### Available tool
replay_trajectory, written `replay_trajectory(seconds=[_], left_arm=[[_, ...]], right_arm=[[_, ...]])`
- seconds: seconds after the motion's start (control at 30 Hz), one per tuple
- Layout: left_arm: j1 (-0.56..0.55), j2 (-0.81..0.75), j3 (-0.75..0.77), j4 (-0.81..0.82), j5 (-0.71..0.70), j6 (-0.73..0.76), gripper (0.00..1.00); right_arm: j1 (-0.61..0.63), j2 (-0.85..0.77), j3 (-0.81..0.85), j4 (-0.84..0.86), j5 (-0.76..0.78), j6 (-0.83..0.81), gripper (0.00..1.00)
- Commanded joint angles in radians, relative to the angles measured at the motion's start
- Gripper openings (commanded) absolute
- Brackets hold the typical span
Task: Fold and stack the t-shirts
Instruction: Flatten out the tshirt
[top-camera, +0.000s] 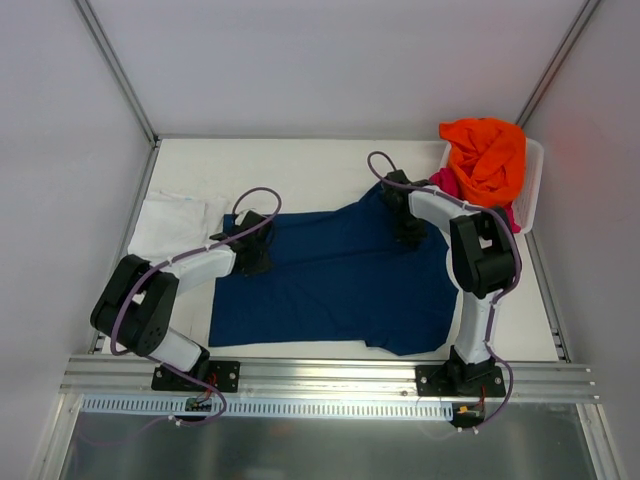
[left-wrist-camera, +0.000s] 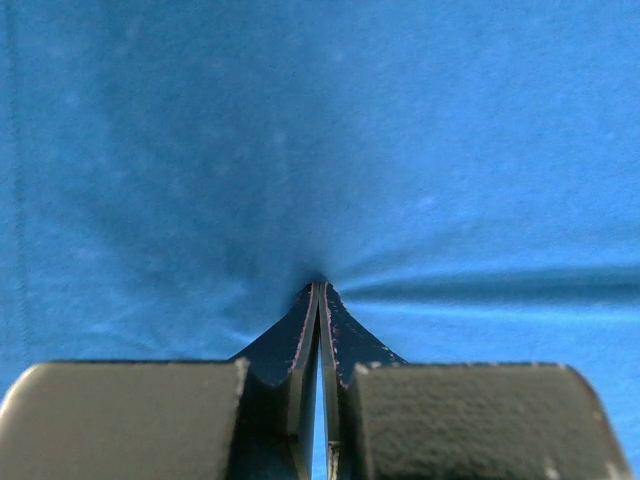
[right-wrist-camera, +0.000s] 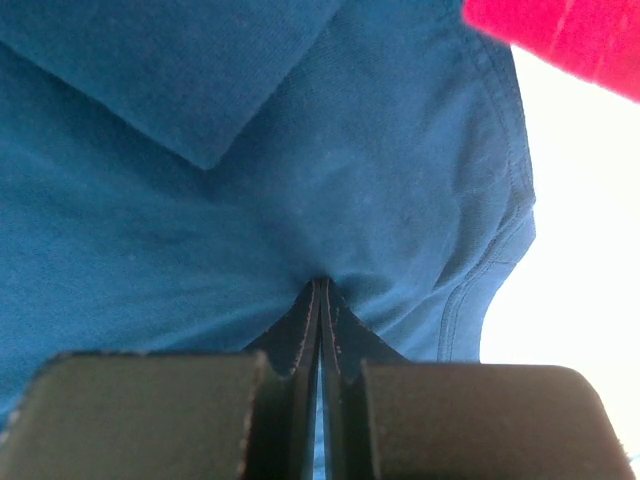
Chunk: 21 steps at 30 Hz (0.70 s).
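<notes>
Your navy blue shirt (top-camera: 340, 285) lies spread out in the middle of the table (top-camera: 300, 165). Your left gripper (left-wrist-camera: 320, 288) pinches its cloth tight at 10 o'clock. Your right gripper (right-wrist-camera: 322, 283) pinches it at 1 o'clock, near the orange shirt (top-camera: 485, 150).

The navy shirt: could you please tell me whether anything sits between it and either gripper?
Nothing visible does. The left gripper and the right gripper are each shut right on the navy shirt, with cloth puckering at their tips.
</notes>
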<state>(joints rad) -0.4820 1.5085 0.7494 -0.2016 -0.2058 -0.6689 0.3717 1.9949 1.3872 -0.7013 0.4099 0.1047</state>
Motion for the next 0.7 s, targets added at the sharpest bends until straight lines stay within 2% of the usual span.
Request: replay_trajectory(seconds=[0.0, 0.1, 0.2, 0.23, 0.27, 0.3, 0.37, 0.4, 0.43, 0.47, 0.5, 0.53, 0.67], left_arm=[[0.017, -0.039, -0.019, -0.107, -0.024, 0.029, 0.0], [0.019, -0.093, 0.033, -0.107, -0.036, 0.051, 0.0], [0.019, -0.155, 0.111, -0.105, -0.069, 0.083, 0.02], [0.019, -0.172, 0.131, -0.107, -0.078, 0.092, 0.07], [0.019, -0.198, 0.151, -0.107, -0.089, 0.11, 0.19], [0.019, -0.208, 0.187, -0.105, -0.099, 0.12, 0.26], [0.017, -0.223, 0.221, -0.108, -0.122, 0.149, 0.42], [0.019, -0.223, 0.247, -0.108, -0.127, 0.158, 0.66], [0.019, -0.22, 0.257, -0.111, -0.133, 0.169, 0.75], [0.017, -0.211, 0.264, -0.113, -0.133, 0.172, 0.82], [0.017, -0.202, 0.275, -0.122, -0.133, 0.173, 0.94], [0.019, -0.192, 0.278, -0.127, -0.13, 0.172, 0.98], [0.019, -0.131, 0.265, -0.134, -0.118, 0.16, 0.99]], right_arm=[[-0.01, -0.051, -0.052, -0.027, -0.045, 0.01, 0.01], [0.003, -0.143, -0.073, 0.032, -0.089, -0.016, 0.01], [0.007, -0.249, -0.053, 0.043, -0.12, -0.034, 0.11], [0.007, -0.275, -0.03, 0.036, -0.126, -0.039, 0.19], [0.007, -0.301, -0.014, 0.028, -0.132, -0.045, 0.24], [0.007, -0.347, 0.001, 0.022, -0.143, -0.056, 0.28], [0.007, -0.381, 0.056, 0.01, -0.151, -0.071, 0.42], [0.007, -0.398, 0.077, 0.005, -0.151, -0.08, 0.47], [0.006, -0.397, 0.099, -0.006, -0.149, -0.085, 0.52], [0.001, -0.39, 0.151, -0.016, -0.149, -0.089, 0.54], [-0.001, -0.355, 0.18, -0.033, -0.154, -0.095, 0.55], [-0.004, -0.331, 0.208, -0.043, -0.158, -0.096, 0.56], [-0.031, -0.179, 0.369, -0.053, -0.222, -0.096, 0.56]])
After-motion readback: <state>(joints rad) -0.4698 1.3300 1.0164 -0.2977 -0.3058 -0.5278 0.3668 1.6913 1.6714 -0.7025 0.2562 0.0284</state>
